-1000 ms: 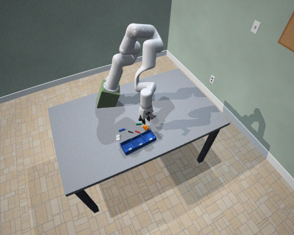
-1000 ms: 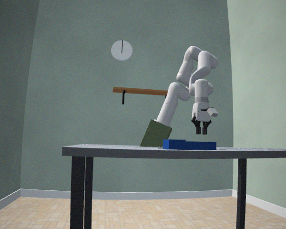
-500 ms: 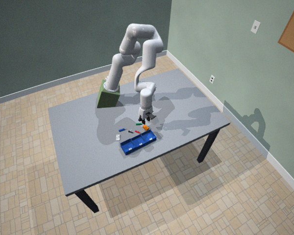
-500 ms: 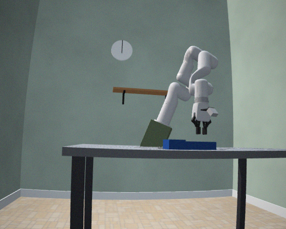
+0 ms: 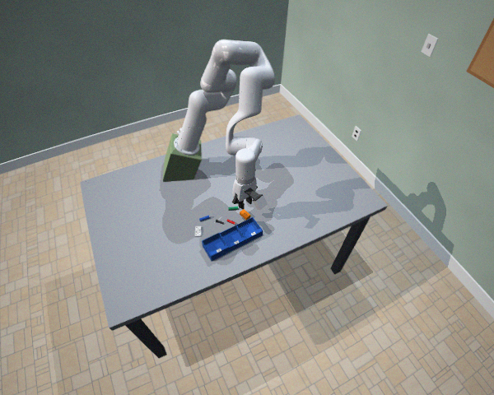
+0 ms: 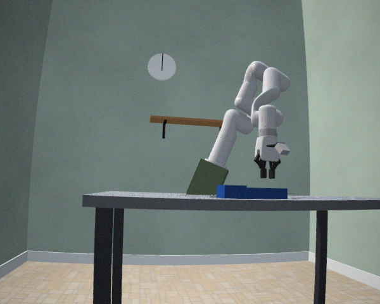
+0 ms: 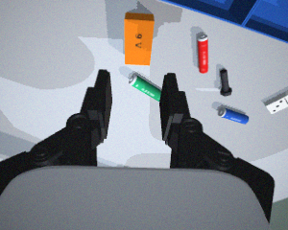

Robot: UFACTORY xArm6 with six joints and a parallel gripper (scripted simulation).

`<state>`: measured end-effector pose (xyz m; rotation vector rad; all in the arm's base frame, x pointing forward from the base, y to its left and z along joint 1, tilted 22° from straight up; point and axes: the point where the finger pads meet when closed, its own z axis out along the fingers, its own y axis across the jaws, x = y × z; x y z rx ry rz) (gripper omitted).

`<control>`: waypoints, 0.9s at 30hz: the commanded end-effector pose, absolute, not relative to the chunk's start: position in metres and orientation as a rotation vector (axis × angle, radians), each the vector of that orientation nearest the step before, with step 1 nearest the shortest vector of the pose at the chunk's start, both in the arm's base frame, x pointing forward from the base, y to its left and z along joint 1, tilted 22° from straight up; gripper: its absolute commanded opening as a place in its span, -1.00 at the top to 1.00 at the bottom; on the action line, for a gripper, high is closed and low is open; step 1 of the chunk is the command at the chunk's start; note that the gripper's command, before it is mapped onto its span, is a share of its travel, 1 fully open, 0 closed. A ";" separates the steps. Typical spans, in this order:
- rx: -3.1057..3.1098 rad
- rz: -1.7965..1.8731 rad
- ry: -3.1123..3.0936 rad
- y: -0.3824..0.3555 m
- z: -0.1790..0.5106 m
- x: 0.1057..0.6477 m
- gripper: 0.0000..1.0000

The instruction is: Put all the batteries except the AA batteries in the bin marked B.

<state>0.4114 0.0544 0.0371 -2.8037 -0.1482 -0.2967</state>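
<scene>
My gripper (image 7: 136,86) hangs open and empty a little above the table, over a green battery (image 7: 145,86) that lies flat between the fingertips in the wrist view. It also shows in the top view (image 5: 233,208). An orange block-shaped battery (image 7: 138,38) lies just beyond it, also seen in the top view (image 5: 244,214). A red battery (image 7: 203,52), a small black bolt-like thing (image 7: 224,81), a blue battery (image 7: 233,115) and a white domino-like piece (image 7: 283,101) lie to the right. The blue three-part bin (image 5: 231,240) stands past them.
The arm's green base block (image 5: 181,160) stands at the table's far side. In the exterior view the gripper (image 6: 267,170) hangs above the bin (image 6: 251,191), which hides the small things.
</scene>
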 end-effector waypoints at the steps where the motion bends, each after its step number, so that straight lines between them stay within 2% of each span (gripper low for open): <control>1: -2.804 -0.301 -0.148 0.054 0.038 0.413 0.16; 20: -2.803 -0.301 -0.148 0.075 -0.021 0.425 0.16; 27: -2.803 -0.301 -0.148 0.075 -0.022 0.426 0.16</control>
